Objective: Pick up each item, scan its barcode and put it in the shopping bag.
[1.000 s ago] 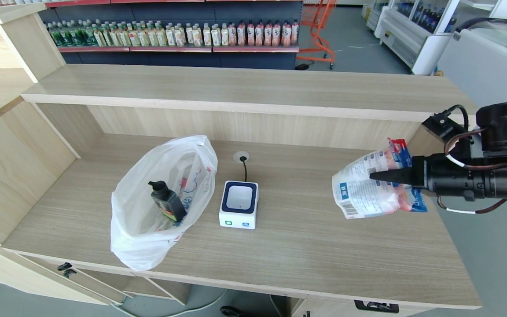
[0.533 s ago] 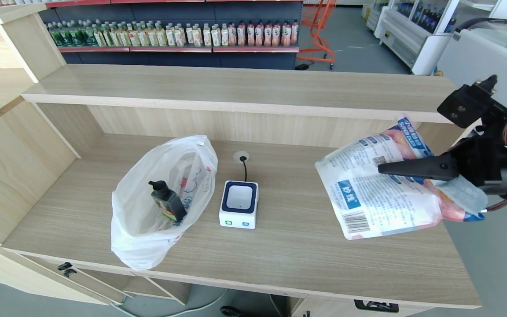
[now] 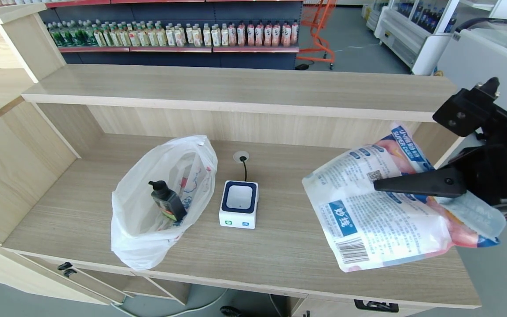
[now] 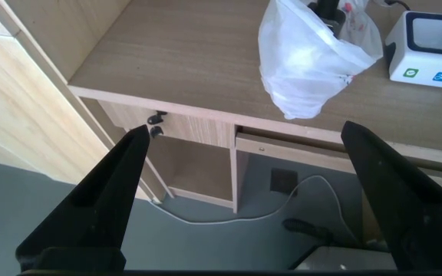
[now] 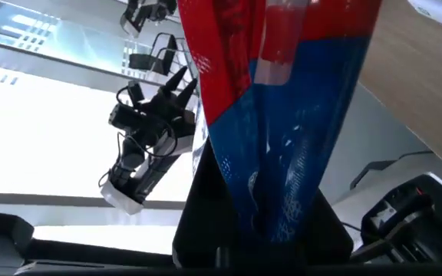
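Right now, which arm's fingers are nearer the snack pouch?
Right: right fingers pinch the snack pouch over the counter's right end. Left fingers hang off its front at the shopping bag's end.

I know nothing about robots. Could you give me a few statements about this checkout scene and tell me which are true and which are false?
1. The right gripper is shut on a snack packet. True.
2. The snack packet lies on the scanner. False: it hangs above the counter, to the robot's right of the scanner and apart from it.
3. A dark bottle is inside the shopping bag. True.
4. The left gripper grips the shopping bag. False: its fingers are open, holding nothing, apart from the bag.
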